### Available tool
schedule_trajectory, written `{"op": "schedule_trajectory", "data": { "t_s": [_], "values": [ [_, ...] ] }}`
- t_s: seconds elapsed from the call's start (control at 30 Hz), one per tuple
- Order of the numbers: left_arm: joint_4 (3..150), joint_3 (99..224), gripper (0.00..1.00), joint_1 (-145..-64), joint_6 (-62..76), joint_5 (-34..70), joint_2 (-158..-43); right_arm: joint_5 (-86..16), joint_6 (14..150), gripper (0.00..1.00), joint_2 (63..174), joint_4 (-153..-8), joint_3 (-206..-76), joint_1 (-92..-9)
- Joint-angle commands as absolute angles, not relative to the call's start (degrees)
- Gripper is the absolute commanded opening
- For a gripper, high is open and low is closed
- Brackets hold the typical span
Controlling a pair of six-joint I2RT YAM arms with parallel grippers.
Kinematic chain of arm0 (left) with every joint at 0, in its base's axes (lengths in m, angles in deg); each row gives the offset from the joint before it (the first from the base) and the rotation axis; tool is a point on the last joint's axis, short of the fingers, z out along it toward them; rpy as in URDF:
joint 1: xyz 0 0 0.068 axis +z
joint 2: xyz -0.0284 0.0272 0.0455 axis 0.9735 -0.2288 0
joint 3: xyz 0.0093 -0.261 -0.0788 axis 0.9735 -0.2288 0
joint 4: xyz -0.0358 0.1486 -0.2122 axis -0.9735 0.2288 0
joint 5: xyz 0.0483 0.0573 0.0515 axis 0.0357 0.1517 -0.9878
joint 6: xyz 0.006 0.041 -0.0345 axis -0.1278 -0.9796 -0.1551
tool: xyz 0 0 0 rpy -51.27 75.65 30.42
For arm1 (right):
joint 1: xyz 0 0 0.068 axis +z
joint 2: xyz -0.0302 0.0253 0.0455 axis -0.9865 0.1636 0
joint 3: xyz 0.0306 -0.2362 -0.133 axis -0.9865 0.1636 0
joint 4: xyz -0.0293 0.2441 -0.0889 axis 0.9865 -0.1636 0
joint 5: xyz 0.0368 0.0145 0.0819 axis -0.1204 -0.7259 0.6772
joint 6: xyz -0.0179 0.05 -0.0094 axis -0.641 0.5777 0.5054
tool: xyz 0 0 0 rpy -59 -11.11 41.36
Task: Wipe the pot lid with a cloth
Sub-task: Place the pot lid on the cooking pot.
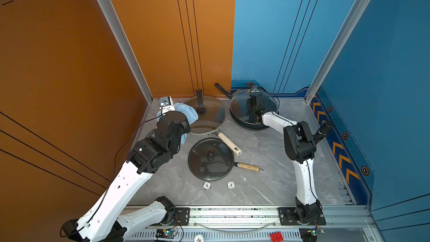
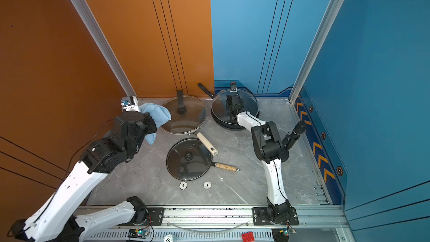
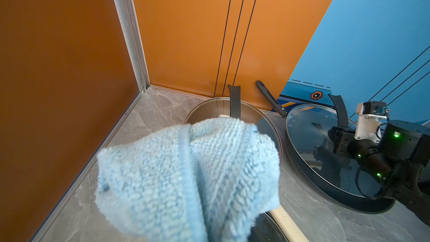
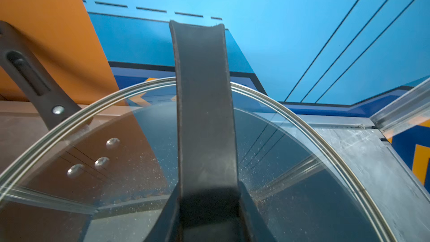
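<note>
Bright, even light; soft shadows; the cloth [image 3: 186, 178] blurs near the lens.

Cloth [image 3: 186, 178] fluffy looped terry; pot lid [image 4: 290, 159] glossy glass, dust-speckled, metal rim.

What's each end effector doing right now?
Left end effector: closed, holding the cloth.
Right end effector: closed on the pot lid handle.

White link shells [image 1: 121, 187]; black joint housings [image 1: 300, 143]; thin black cables [image 1: 115, 159]; green LEDs [image 3: 396, 135]
</note>
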State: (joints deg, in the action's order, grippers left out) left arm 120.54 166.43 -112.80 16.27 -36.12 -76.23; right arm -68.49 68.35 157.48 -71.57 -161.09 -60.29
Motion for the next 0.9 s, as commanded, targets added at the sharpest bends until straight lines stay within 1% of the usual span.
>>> {"op": "schedule_trajectory", "data": {
  "t_s": [0.0,0.2,0.33,0.87],
  "values": [
    [120.5,167.7,0.23,-112.4,16.2,-37.5,-77.7,-67.0,70.4,0.00,151.1,-67.4,-159.8,-60.2],
    [120.4,168.7,0.23,-112.3,15.9,-36.7,-79.4,-68.5,69.4,0.00,149.5,-68.2,-157.0,-59.0],
    [119.8,168.0,0.23,-112.3,15.9,-36.7,-79.0,-67.6,69.2,0.00,147.6,-68.7,-155.6,-58.9],
    [118.9,167.1,0.23,-112.6,16.2,-36.3,-78.6,-68.9,66.9,0.00,146.8,-69.5,-153.5,-59.2]
  ]
}}
